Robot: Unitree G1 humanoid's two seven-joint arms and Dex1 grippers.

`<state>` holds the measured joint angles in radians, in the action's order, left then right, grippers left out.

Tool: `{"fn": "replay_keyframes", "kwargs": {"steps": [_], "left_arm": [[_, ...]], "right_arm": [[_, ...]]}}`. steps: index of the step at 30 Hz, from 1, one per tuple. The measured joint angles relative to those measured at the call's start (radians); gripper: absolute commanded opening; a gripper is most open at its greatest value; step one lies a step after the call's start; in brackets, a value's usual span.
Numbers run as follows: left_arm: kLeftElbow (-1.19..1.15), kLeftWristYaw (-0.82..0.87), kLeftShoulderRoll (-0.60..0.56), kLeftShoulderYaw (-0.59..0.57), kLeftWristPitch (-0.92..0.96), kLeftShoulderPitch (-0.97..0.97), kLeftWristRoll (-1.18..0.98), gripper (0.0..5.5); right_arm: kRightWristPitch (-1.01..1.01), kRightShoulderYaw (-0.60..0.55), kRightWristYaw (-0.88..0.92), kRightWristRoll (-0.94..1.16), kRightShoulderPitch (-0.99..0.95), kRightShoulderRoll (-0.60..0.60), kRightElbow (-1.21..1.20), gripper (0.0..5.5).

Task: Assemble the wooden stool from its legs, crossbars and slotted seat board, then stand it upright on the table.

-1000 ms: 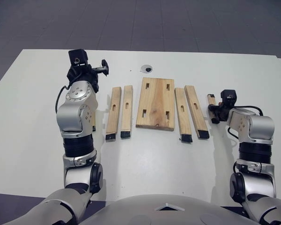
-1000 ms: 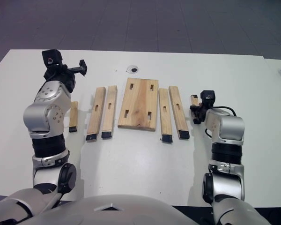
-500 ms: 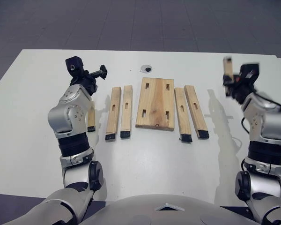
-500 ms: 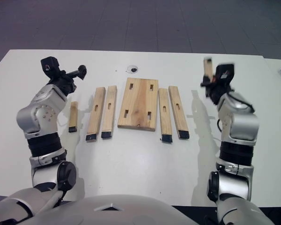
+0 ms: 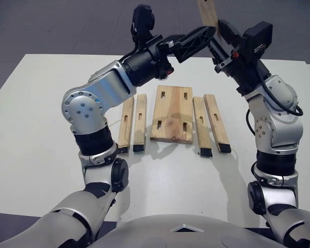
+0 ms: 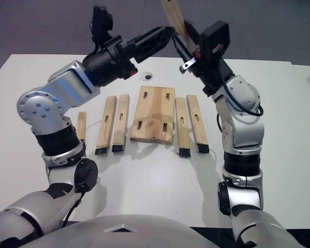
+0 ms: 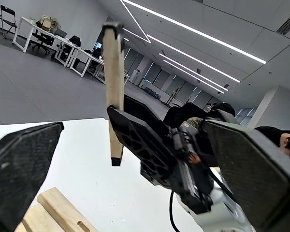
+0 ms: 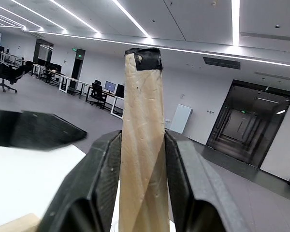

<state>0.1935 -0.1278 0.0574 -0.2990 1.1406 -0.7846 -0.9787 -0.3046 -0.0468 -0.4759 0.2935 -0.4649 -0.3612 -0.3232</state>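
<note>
Fingers [image 8: 99,179] of our right gripper [image 8: 144,154] pinch a short, black-capped crossbar [image 8: 142,121] from both sides and hold it nearly upright, raised above the white table [image 5: 36,113]. Our left gripper [image 5: 199,41] is lifted close beside it with its fingers [image 7: 19,164] spread wide, aimed at the bar without clasping it. Below them the slotted seat board [image 5: 171,114] lies flat, with two legs [image 5: 125,124] on its left, two more legs [image 5: 216,121] on its right, and a second crossbar [image 6: 81,126] lying outermost on the left.
</note>
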Motion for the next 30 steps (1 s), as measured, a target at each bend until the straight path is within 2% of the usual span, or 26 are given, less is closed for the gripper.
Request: {"fn": "replay_keyframes", "kwargs": {"steps": [7, 19, 30], "left_arm": [[-0.060, 0.034, 0.014, -0.003, -0.062, -0.021, -0.008, 5.40], [-0.060, 0.064, 0.010, 0.013, -0.076, -0.020, -0.037, 3.57], [-0.060, 0.095, 0.001, 0.021, -0.099, -0.004, -0.042, 1.66]], "right_arm": [[-0.006, 0.056, -0.022, 0.006, 0.053, 0.002, -0.050, 1.28], [-0.009, 0.061, -0.018, -0.026, 0.073, 0.002, -0.039, 1.28], [-0.006, 0.070, -0.021, -0.042, 0.075, 0.001, -0.011, 1.28]]}}
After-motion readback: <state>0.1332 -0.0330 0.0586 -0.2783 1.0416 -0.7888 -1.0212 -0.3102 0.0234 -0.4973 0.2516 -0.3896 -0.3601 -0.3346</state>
